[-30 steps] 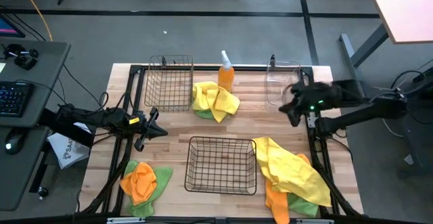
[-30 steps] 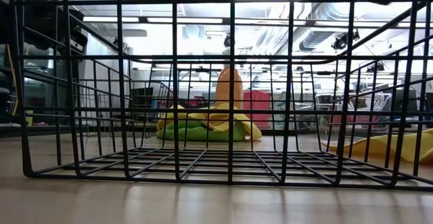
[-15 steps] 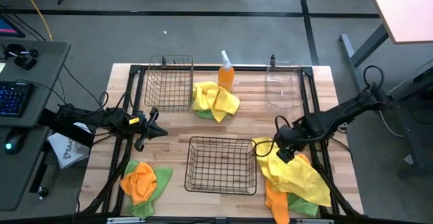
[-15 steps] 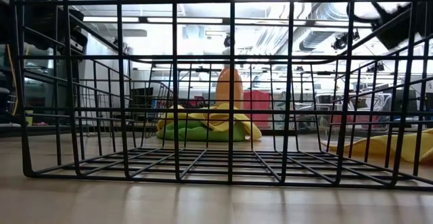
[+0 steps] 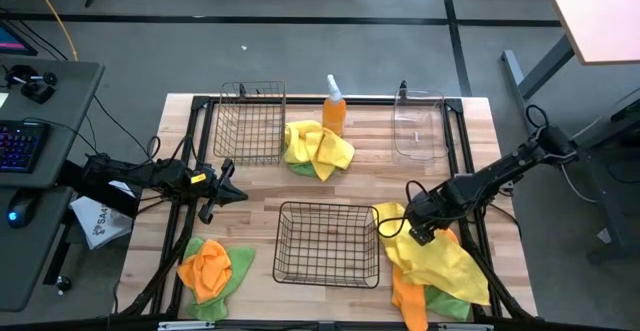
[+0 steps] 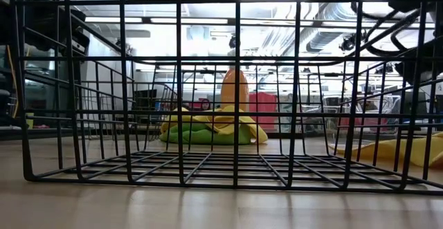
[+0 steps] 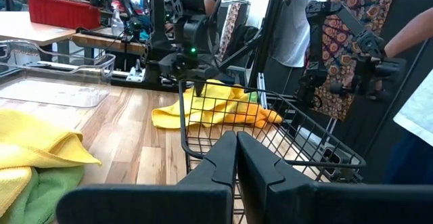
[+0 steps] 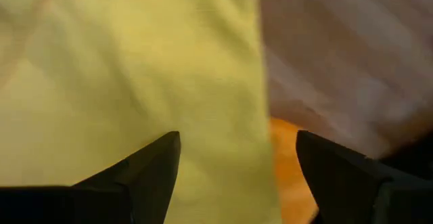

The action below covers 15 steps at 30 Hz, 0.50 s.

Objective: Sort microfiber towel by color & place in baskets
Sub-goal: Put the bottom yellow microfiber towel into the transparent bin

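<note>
While the right gripper (image 5: 418, 233) is hanging with its fingers (image 8: 145, 176) spread wide apart directly over the yellow towel (image 5: 432, 253), nothing is yet pinched between them; the wrist view is showing yellow cloth filling the gap, with a strip of orange towel (image 5: 408, 297) and bare table (image 5: 260, 186) beside it. That yellow towel is lying draped over a heap at the table's right front, just beside the wide wire basket (image 5: 328, 243), on top of orange and green cloths. Judging by its folds, it is light, limp and non-slippery, so it should be bunching rather than sliding; a pinch on a raised fold near the top of the heap looks best, since a deep grab risks dragging the orange towel along. Compared with a second ago, the right arm is reaching far forward: it was up by the clear bin (image 5: 419, 126) then, and half a second ago was already near the heap, now sitting slightly lower over it. The left gripper (image 5: 228, 193) is waiting at the table's left edge, fingers pressed together, unchanged. The tall basket (image 5: 250, 121) and other heaps are not shifting.
</note>
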Motion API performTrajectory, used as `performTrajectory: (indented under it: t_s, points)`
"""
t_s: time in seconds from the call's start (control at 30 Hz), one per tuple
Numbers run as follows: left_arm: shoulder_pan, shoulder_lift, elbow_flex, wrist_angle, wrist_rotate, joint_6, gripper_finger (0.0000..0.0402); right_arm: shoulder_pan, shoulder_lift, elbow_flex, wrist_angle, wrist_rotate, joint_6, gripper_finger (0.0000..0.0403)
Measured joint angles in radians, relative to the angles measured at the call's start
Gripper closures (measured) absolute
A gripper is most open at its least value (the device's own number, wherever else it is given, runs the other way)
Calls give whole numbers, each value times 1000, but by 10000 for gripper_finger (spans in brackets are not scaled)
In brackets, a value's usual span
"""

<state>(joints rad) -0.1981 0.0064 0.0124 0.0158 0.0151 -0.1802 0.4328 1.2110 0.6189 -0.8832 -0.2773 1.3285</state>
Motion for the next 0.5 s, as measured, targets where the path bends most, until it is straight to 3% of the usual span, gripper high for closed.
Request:
performTrajectory:
  t_s: [0.13,0.33,0.5]
  points:
    - [0,0,0,0,0,0,401,0,0,0,42,-15,-9,175]
    - [0,0,0,0,0,0,401,0,0,0,37,-39,-59,375]
    - [0,0,0,-1,0,0,401,0,-7,88,-30,-55,-122,393]
